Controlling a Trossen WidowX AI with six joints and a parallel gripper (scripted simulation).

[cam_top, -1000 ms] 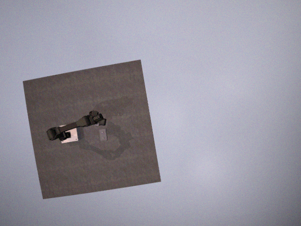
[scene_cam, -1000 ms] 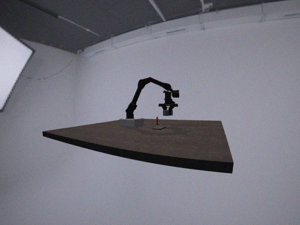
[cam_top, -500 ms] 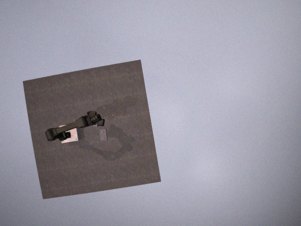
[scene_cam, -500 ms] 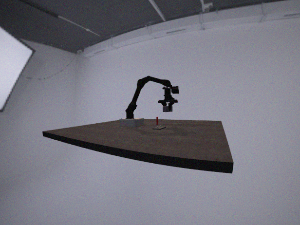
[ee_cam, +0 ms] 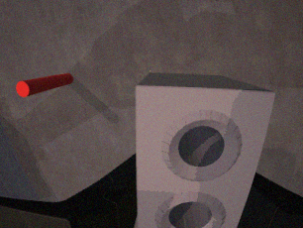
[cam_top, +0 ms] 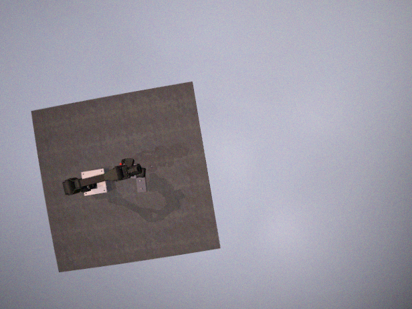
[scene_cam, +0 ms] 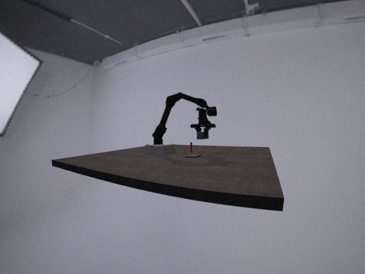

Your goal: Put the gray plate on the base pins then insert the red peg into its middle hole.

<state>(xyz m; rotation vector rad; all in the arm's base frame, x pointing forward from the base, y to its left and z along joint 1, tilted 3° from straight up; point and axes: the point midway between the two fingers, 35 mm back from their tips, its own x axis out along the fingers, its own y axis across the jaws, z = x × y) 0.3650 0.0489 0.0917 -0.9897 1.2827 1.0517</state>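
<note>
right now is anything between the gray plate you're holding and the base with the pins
Nothing visible stands between the gray plate and the base. The red peg stands upright off to the side.

Looks like a lab or similar bare indoor room. Robot arm (cam_top: pixel 115 173) (scene_cam: pixel 169 111) bolted on a brown table (cam_top: pixel 127 231) (scene_cam: pixel 207 175), plain pale walls (scene_cam: pixel 207 74), dark ceiling (scene_cam: pixel 133 18) with light strips.

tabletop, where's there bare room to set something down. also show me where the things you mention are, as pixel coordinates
On the tabletop (cam_top: pixel 110 234) (scene_cam: pixel 207 172), open patches lie between the white slab (cam_top: pixel 95 189) (scene_cam: pixel 160 149) and the near and far edges in the top view. Crowded: around the red peg (cam_top: pixel 120 164) (scene_cam: pixel 191 147) (ee_cam: pixel 47 85) and pinned base (cam_top: pixel 142 184) (scene_cam: pixel 193 155).
</note>
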